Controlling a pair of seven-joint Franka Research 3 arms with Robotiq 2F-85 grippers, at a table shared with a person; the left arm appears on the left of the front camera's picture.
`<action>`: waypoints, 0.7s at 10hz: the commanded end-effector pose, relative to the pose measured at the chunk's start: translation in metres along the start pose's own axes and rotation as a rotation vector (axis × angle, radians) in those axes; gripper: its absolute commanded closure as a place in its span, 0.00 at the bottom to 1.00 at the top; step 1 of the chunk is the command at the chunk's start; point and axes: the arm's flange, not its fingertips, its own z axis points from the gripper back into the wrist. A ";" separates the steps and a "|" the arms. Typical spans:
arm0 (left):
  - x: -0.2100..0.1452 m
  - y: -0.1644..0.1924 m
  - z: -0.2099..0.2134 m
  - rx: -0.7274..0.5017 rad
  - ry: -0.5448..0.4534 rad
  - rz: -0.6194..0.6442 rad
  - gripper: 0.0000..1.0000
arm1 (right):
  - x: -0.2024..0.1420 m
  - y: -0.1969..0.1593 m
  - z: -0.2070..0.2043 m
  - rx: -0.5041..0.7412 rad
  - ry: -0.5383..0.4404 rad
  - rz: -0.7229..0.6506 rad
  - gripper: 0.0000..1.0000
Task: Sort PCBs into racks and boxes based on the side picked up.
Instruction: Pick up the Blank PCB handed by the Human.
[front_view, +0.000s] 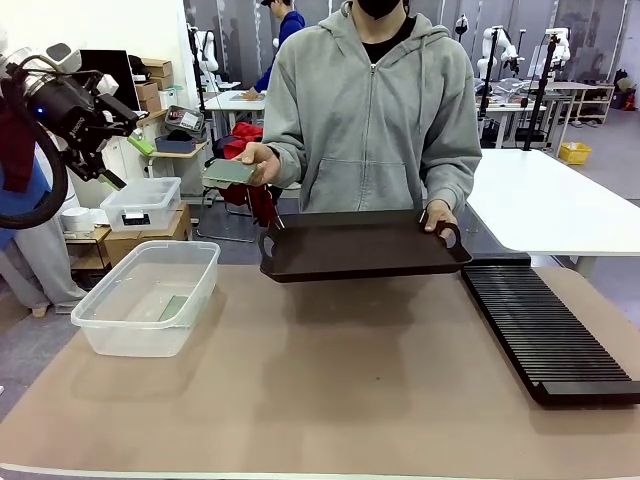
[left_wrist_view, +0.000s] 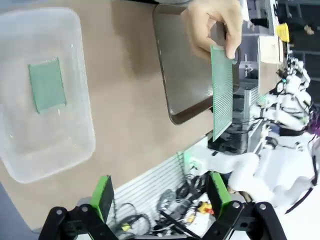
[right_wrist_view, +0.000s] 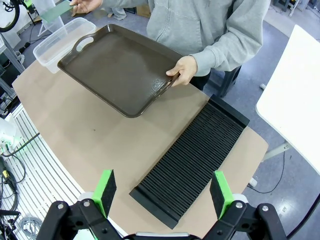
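A person's hand holds one green PCB (front_view: 230, 172) up at the table's far left, also visible as PCB (left_wrist_view: 222, 90) and PCB (right_wrist_view: 55, 10). Another PCB (front_view: 175, 308) lies flat in the clear box (front_view: 100, 335), seen from above as PCB (left_wrist_view: 47, 84) in box (left_wrist_view: 80, 130). The long black rack (front_view: 545, 335) lies on the right of the table, with rack (right_wrist_view: 192, 160) below my right gripper (right_wrist_view: 163, 192), which is open and holds nothing. High at the left, my left gripper (front_view: 130, 148) is open and well apart from the held board; its fingers (left_wrist_view: 103, 197) are spread wide.
The person's other hand grips a dark brown handled tray (front_view: 360, 250) tilted over the far middle of the table; it also appears as tray (right_wrist_view: 120, 70) and tray (left_wrist_view: 185, 75). A smaller lidded clear box (front_view: 140, 203) stands off the table behind the box.
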 end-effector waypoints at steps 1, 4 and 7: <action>-0.006 -0.003 -0.014 -0.110 -0.047 0.063 0.00 | 0.000 0.002 -0.001 0.000 -0.005 -0.005 0.00; 0.008 0.004 -0.045 -0.309 -0.121 0.062 0.00 | 0.000 0.002 -0.001 0.000 -0.005 -0.005 0.00; 0.024 0.008 -0.068 -0.361 -0.146 0.044 0.00 | 0.000 0.002 -0.001 0.000 -0.005 -0.005 0.00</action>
